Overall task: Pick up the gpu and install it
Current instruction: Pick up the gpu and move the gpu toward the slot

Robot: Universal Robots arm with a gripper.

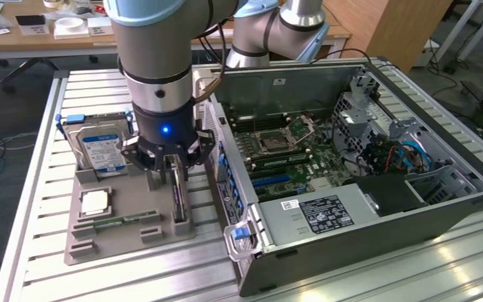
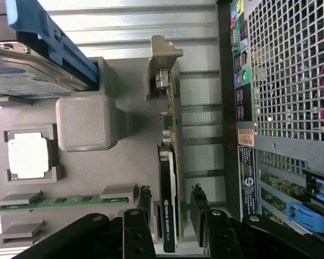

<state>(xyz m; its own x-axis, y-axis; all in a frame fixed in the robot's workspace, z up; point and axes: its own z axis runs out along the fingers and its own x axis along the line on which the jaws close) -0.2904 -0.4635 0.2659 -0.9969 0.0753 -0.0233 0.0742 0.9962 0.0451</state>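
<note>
The gpu [image 1: 179, 196] [image 2: 168, 216] is a thin dark card with a black face. It stands on edge in a slot of the grey holder tray [image 1: 128, 189] [image 2: 129, 162], next to the computer case. My gripper [image 1: 174, 168] [image 2: 171, 208] is lowered over the card, open, with one finger [image 2: 144, 204] on each side. A narrow gap shows between each finger and the card, so nothing is gripped. The card's far end with its connectors [image 2: 163, 81] rests in a grey bracket of the tray.
The same tray holds a silver hard drive [image 1: 99, 150] [image 2: 21, 70], a processor chip [image 1: 95, 202] [image 2: 28, 155] and a green memory stick [image 1: 128, 220] [image 2: 65, 201]. The open computer case [image 1: 443, 195] lies on the exterior view's right, its motherboard [image 1: 292, 157] exposed. Its rear grille [image 2: 286, 70] stands close beside the card.
</note>
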